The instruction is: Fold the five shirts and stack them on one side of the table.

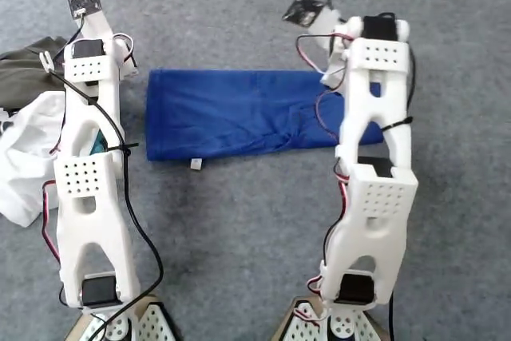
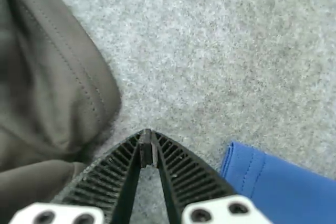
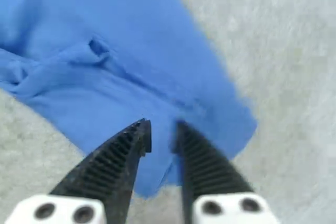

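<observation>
Nearest the lens, the black ribbed fingers (image 2: 173,174) of the left gripper (image 2: 147,149) are being pressed together at their tips, with nothing being pinched between them. This claw is being held above bare grey table (image 2: 210,51), between a dark olive shirt (image 2: 47,82) on one side and a corner of the blue shirt (image 2: 273,182) on the other; neither cloth is being touched by it. The right gripper (image 3: 163,136) is being held with its fingertips a little apart, a narrow gap being left between them, and it is being poised over the edge of the blue shirt (image 3: 105,72) where a bunched seam is being shown; whether the tips are resting on the fabric cannot be told. From above, the blue shirt (image 1: 231,113) is being seen spread as a long folded strip across the middle of the table (image 1: 239,237), its one end being covered by the right arm (image 1: 374,157). A small white tag (image 1: 196,164) is lying just beside its near edge. Beside the left arm (image 1: 88,181), the olive shirt (image 1: 24,65) and a crumpled white shirt (image 1: 24,153) are being shown heaped together at the table's left edge, touching one another.
</observation>
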You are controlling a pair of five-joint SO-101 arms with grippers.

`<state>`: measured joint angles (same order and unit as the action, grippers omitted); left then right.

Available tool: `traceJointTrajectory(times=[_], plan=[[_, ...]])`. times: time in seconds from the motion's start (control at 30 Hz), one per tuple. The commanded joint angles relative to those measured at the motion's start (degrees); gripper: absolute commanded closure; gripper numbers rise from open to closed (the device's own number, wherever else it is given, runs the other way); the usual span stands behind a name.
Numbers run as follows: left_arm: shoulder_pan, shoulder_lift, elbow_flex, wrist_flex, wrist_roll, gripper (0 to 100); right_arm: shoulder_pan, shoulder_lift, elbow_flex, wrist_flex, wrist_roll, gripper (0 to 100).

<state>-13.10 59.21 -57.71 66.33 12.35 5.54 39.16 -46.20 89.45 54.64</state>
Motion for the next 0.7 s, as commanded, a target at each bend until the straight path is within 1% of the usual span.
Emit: traceJointTrajectory(times=[0.0, 0.03, 0.1, 0.13, 0.2, 0.27, 0.3, 0.33, 0.37, 0.5, 0.57, 0.67], plan=[[-0.4, -1.1, -3.3, -0.3, 0.2, 97, 2.7, -2.2, -4.9, 1.5, -8.0, 98.3], [-0.4, -1.1, -3.3, -0.2, 0.2, 97, 3.2, -2.2, -5.2, 0.6, -11.7, 97.8], [-0.3, -1.4, -3.3, 0.1, 0.3, 97, 4.5, -1.9, -4.9, -4.7, -21.0, 97.8], [-0.2, -1.7, -3.4, 0.2, 0.3, 97, 5.9, -1.4, -4.4, -8.6, -27.1, 97.7], [-0.2, -2.1, -3.9, 1.8, 1.8, 97, 9.7, 0.4, -3.8, -16.4, -41.8, 97.7], [-0.4, -4.0, -8.2, 8.0, 4.4, 97, 13.8, 3.8, -2.6, -24.8, -55.2, 97.7], [-0.4, -4.7, -10.4, 11.3, 4.9, 97, 15.6, 5.8, -2.1, -27.5, -60.2, 97.7], [-0.3, -4.9, -12.4, 14.3, 4.8, 97, 17.0, 7.4, -2.4, -28.6, -62.5, 97.6], [0.0, -5.0, -13.9, 17.1, 4.7, 96, 18.0, 8.7, -3.6, -28.8, -62.4, 97.5], [1.7, -5.5, -20.3, 28.9, 5.0, 85, 22.2, 15.3, -5.0, -34.0, -62.9, 97.6], [3.0, -5.0, -22.4, 34.4, 5.0, 83, 23.3, 17.2, -8.3, -34.4, -63.4, 97.6], [3.6, -4.8, -16.3, 34.4, 5.0, 81, 23.5, 19.5, -12.5, -33.5, -65.8, 97.4]])
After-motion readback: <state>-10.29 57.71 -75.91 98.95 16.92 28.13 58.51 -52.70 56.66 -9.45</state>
